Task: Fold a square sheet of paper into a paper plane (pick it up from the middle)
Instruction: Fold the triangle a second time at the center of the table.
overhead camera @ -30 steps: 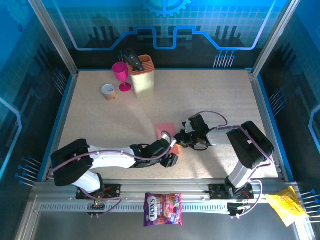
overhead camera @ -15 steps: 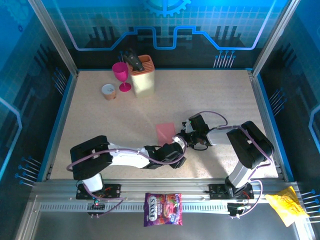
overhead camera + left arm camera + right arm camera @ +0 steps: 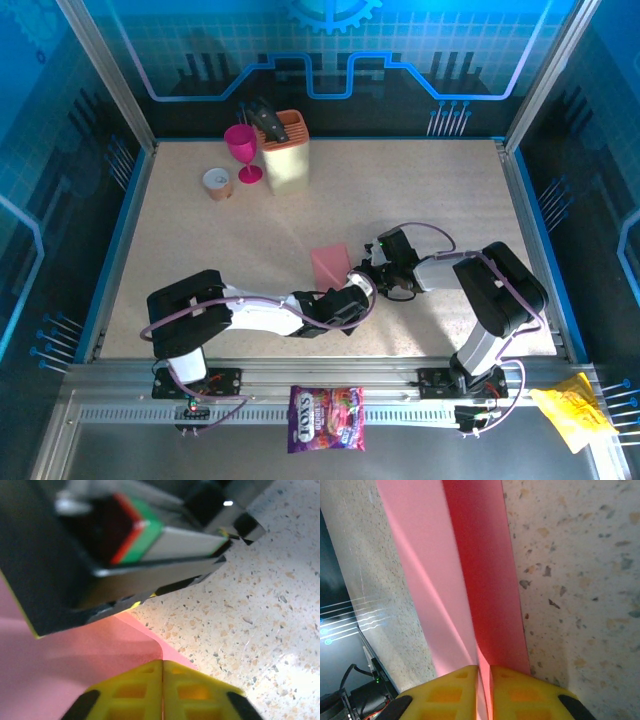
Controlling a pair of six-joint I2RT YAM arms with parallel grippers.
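The pink-red sheet of paper [image 3: 330, 263] lies folded near the table's middle, with a lengthwise crease [image 3: 465, 570]. My right gripper [image 3: 366, 272] is at its right edge, its yellow jaws [image 3: 484, 680] shut on a raised fold of the paper. My left gripper [image 3: 352, 292] comes in from the near side, just below the right one. Its yellow fingers [image 3: 135, 685] are pressed together with no gap, their tips at the paper's rounded corner [image 3: 60, 675]. I see no paper in the seam between them. The right gripper's black body [image 3: 75, 570] hangs close above.
At the back left stand a beige knife block [image 3: 287, 150], a magenta goblet [image 3: 241, 150] and a small cup [image 3: 217, 182]. A purple candy bag [image 3: 326, 418] and a yellow wrapper [image 3: 573, 408] lie on the metal ledge in front of the arm bases.
My left arm has swung rightward up to the paper's near corner and its jaws have closed. The right gripper has kept its hold and place.
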